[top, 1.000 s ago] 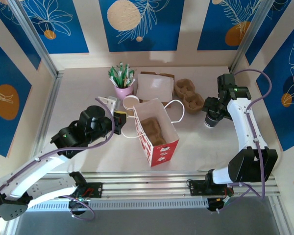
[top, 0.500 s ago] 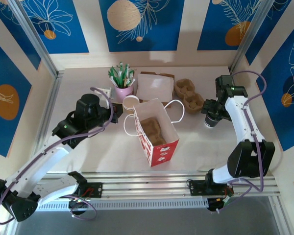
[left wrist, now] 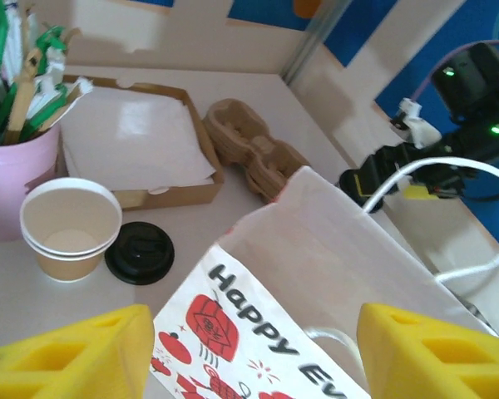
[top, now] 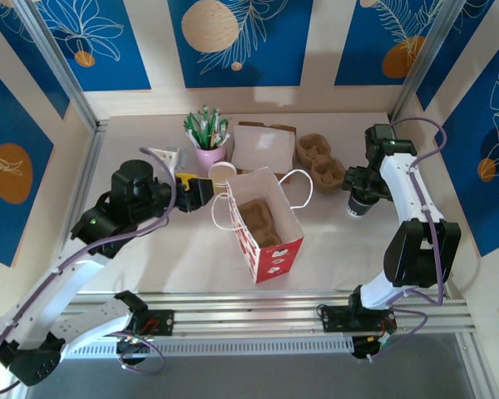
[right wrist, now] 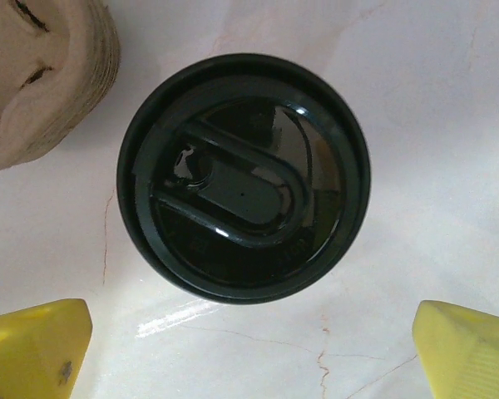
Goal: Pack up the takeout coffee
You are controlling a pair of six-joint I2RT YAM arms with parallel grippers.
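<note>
**Takeout coffee on the desk, right fingers spread above it**

Takeout coffee (top: 358, 206), a dark paper cup under a round black lid (right wrist: 243, 177), stands upright at the right side of the pale desk (top: 175, 249). It is just beside the near end of a brown pulp cup carrier (top: 320, 162) and well apart from the paper bag (top: 266, 229). The right wrist camera looks straight down on the lid. The right fingers (right wrist: 33, 341) are spread wide, with their yellow tips at the two lower corners of that view. Neither tip touches the cup there.

The bag stands open in the middle of the desk. It is white with red print and has white loop handles. A brown pulp insert (top: 256, 218) lies inside it.

The left fingers (left wrist: 75, 357) are also spread and hold nothing. They hover at the bag's left side, and in the left wrist view the printed wall and open mouth of the bag lie between the two tips.

Beyond the bag, an open tan cup (left wrist: 71, 229) stands with a loose black lid (left wrist: 140, 253) flat on the desk just beside it. A pink cup of green-and-white sticks (left wrist: 12, 166) stands to the left of the open cup. Behind them lies a shallow kraft box (left wrist: 133, 145) holding white paper, and the pulp carrier is on the box's right.
</note>
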